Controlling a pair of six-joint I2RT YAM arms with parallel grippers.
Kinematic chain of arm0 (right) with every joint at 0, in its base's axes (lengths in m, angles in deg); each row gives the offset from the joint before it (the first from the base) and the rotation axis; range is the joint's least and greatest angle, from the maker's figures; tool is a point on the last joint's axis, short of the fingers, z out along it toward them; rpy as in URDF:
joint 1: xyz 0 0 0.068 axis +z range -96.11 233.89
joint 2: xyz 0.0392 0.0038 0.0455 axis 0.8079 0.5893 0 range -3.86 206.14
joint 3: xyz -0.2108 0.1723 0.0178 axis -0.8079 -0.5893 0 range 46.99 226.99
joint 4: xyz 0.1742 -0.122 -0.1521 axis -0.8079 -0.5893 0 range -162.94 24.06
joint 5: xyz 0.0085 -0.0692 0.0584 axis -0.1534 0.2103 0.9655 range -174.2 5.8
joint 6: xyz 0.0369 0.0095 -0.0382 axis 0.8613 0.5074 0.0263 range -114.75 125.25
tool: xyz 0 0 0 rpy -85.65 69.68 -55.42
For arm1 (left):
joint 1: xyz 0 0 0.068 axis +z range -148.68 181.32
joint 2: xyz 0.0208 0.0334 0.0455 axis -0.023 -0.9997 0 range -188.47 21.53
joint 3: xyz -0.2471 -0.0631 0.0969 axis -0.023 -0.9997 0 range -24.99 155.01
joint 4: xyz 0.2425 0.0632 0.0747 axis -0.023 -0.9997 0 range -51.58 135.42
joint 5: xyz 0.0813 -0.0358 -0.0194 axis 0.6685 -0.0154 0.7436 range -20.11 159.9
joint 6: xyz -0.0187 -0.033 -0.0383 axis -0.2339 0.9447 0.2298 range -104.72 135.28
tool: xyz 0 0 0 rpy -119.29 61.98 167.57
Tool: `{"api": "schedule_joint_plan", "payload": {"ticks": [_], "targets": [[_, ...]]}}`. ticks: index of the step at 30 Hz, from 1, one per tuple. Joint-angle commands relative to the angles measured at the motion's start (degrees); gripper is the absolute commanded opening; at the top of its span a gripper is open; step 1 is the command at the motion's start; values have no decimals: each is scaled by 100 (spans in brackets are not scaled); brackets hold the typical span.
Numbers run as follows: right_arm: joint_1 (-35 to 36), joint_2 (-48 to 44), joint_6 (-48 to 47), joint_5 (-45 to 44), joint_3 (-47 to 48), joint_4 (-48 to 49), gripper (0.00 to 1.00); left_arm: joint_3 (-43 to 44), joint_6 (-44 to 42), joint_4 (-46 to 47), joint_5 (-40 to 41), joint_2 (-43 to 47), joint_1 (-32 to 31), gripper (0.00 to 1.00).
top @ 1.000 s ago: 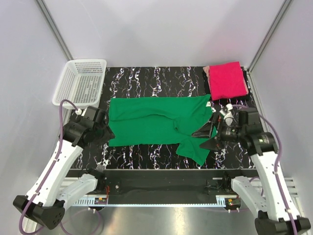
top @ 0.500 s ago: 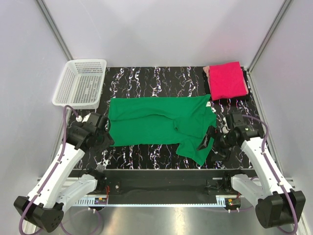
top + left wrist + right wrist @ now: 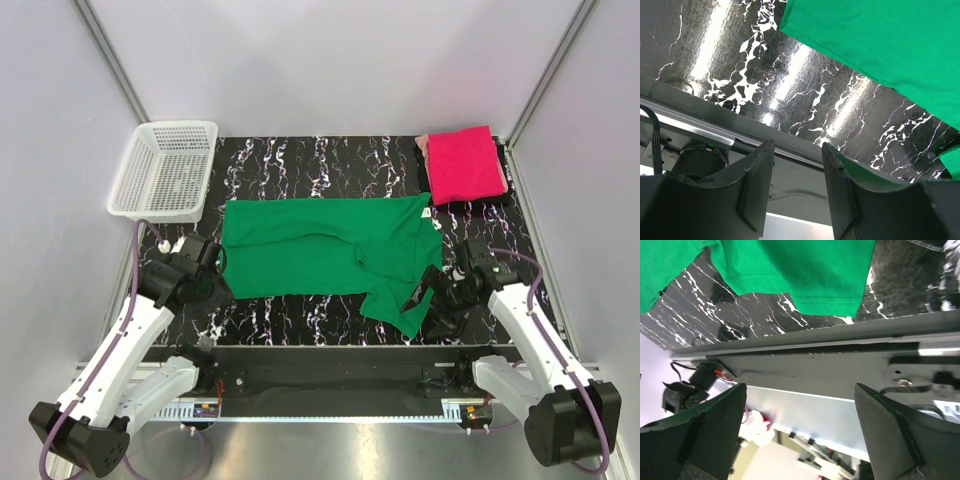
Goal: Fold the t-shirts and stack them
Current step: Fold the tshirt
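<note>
Shirts: two; green shirt [image 3: 320,245] is lying spread mid-table [image 3: 320,160], pink shirt [image 3: 465,163] is lying folded at the far right corner.
Basket [image 3: 125,190]: one, sitting far left.
Left end effector [image 3: 797,147]: standing partly open, gripping nothing.
Right end effector [image 3: 800,390]: gaping wide, empty, near the green sleeve.

- The spread-out t-shirt [image 3: 300,255] is a plain bright green, no print.
- The folded t-shirt [image 3: 465,163] is solid hot pink.
- The surface [image 3: 320,160] is glossy black with white marble veining.
- The basket [image 3: 165,170] is white mesh.
- Each arm, left arm [image 3: 120,350] and right arm [image 3: 545,345], is white with black joints and a purple cable [image 3: 128,300].
- The left end effector [image 3: 797,192] and the right end effector [image 3: 805,435] have dark, near-black fingers.
</note>
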Motion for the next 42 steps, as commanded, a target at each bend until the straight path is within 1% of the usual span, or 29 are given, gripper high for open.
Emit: {"api": "schedule_joint_plan", "payload": {"ticks": [1, 5, 8, 10, 14, 17, 19, 26, 31, 36, 42], "targets": [[210, -312, 936, 149, -393, 604, 94, 68, -170, 51, -70, 59, -18, 48], [289, -15, 1211, 253, -649, 833, 93, 103, -232, 42, -96, 42, -26, 48], [447, 301, 1281, -193, -457, 886, 92, 94, -241, 16, -88, 33, -17, 48], [491, 530, 1273, -256, -404, 1087, 92, 68, -224, 16, -88, 68, -26, 48], [719, 1311, 1317, -379, -289, 1369, 91, 6, -171, -28, -70, 156, -18, 49], [747, 1559, 1299, -660, -210, 1457, 92, -64, -92, -28, -61, 235, -26, 49], [747, 1655, 1325, -661, -271, 1519, 92, -125, -30, -37, -61, 279, -17, 49], [747, 1516, 1396, -757, -535, 1545, 92, -214, 23, -37, -44, 279, -17, 49], [747, 1586, 1413, -626, -886, 1703, 92, -161, -21, -28, -8, 156, -17, 50], [755, 1401, 1492, -520, -1115, 1800, 91, -73, -65, -28, -17, 94, -18, 50], [773, 1357, 1536, -494, -1150, 1958, 91, 32, -118, -63, -35, -28, -17, 49]]}}
